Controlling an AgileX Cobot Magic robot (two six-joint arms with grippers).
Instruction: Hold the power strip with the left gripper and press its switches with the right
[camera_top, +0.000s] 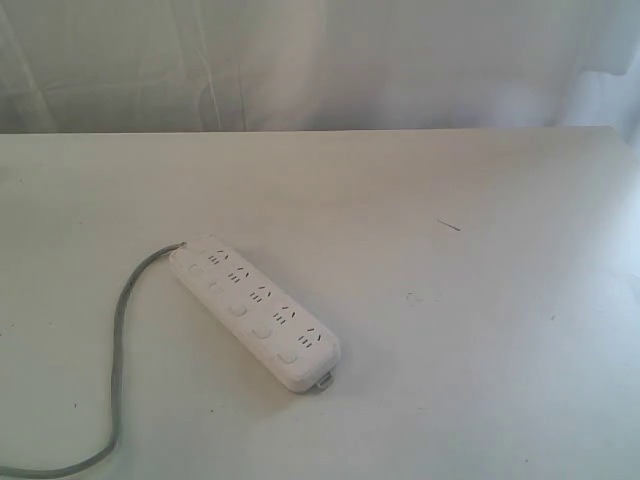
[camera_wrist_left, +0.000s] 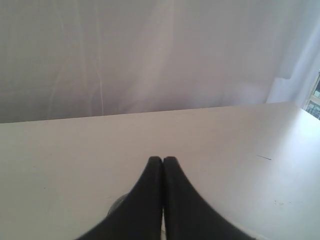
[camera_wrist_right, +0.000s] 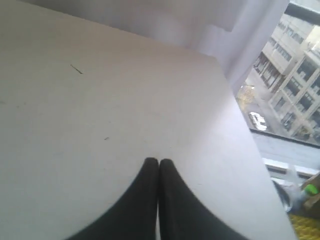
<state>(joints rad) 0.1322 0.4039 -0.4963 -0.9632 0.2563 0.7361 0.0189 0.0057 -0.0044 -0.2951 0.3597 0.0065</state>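
We see a pale surface (camera_top: 450, 350) before a white curtain (camera_top: 300, 60); the left tool (camera_wrist_left: 162, 160) and right tool (camera_wrist_right: 158, 161) are both shut.

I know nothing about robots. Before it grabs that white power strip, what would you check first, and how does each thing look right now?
1. Power strip lying flat on the table, sockets up: ok.
2. Switches uncovered, reachable from above: ok.
3. Left gripper open for grasping: not ok, jaws shut.
4. Right gripper shut for pressing: ok.
5. Grey cord clear of the strip's body: ok.
6. Switches on or off: cannot tell.
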